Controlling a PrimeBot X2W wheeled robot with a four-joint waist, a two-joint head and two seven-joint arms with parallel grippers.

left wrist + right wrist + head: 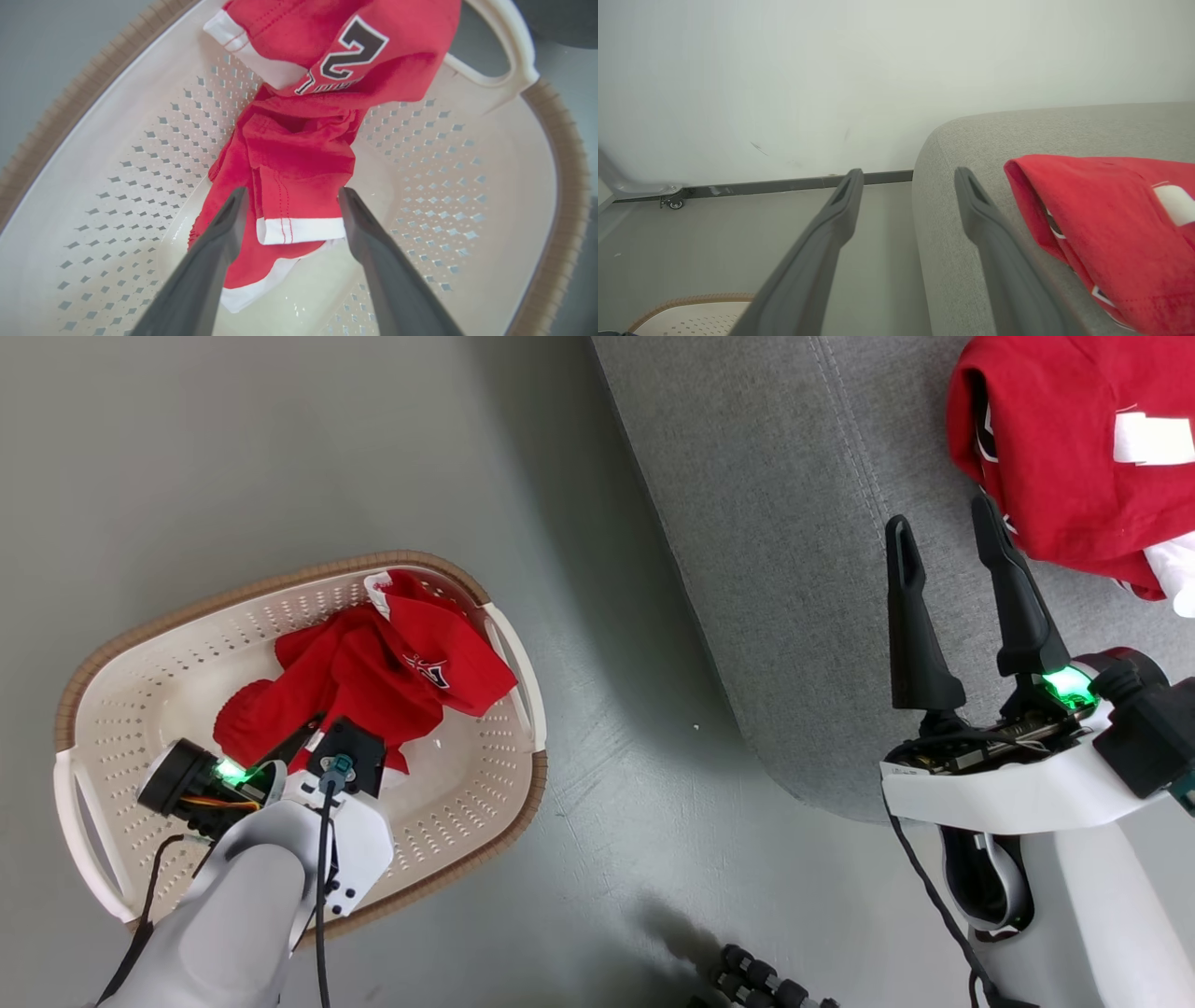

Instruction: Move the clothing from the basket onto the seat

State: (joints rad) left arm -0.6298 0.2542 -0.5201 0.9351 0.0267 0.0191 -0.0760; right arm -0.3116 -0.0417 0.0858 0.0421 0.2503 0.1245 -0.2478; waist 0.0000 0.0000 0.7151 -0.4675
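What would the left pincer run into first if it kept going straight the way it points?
The left pincer, open, would most likely meet the red garment lying in the basket; how near it is I cannot tell.

One laundry basket [131,672] at eight o'clock in the head view, with two side handles [512,658]. Two heaps of red clothing: one [373,672] in the basket, one [1055,476] at two o'clock on the single grey seat [775,569]. The number of pieces in each heap cannot be told. Two grippers: the left gripper [292,192] and the right gripper [940,513], each with two fingers.
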